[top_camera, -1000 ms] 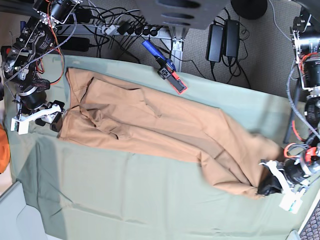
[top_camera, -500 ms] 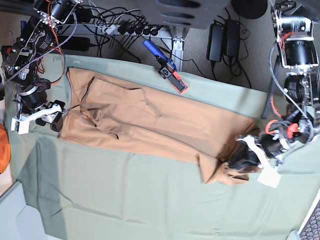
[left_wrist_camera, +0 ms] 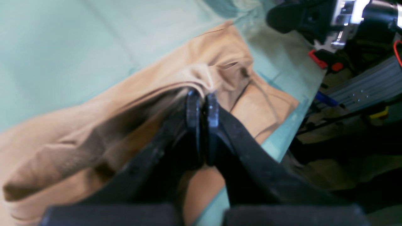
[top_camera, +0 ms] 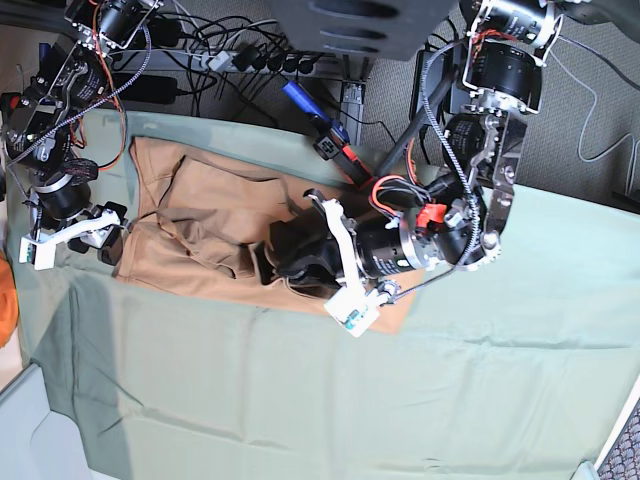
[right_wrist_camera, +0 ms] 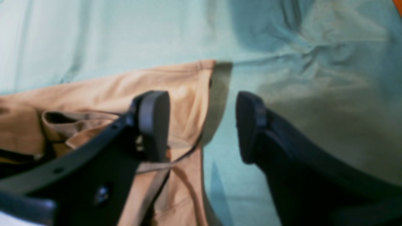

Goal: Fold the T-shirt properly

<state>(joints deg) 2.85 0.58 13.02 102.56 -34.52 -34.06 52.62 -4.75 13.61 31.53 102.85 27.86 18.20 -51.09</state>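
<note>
The tan T-shirt (top_camera: 190, 215) lies on the left half of the green tablecloth (top_camera: 300, 400), with its right end doubled back over itself. My left gripper (top_camera: 285, 262) is above the middle of the shirt. In the left wrist view it (left_wrist_camera: 201, 97) is shut on a bunched fold of the shirt (left_wrist_camera: 94, 103). My right gripper (top_camera: 105, 238) sits at the shirt's left edge. In the right wrist view it (right_wrist_camera: 201, 125) is open, one finger (right_wrist_camera: 154, 125) over the shirt's hem (right_wrist_camera: 176, 81) and the other over the cloth.
A blue and red tool (top_camera: 325, 130) lies at the table's back edge. Cables and power strips (top_camera: 240, 50) run behind the table. An orange object (top_camera: 5, 295) shows at the far left. The left arm's body (top_camera: 450, 230) spans the table's middle.
My left gripper has moved far to the left from the table's right side, carrying the shirt's right end over the rest of the shirt. The right arm has not moved.
</note>
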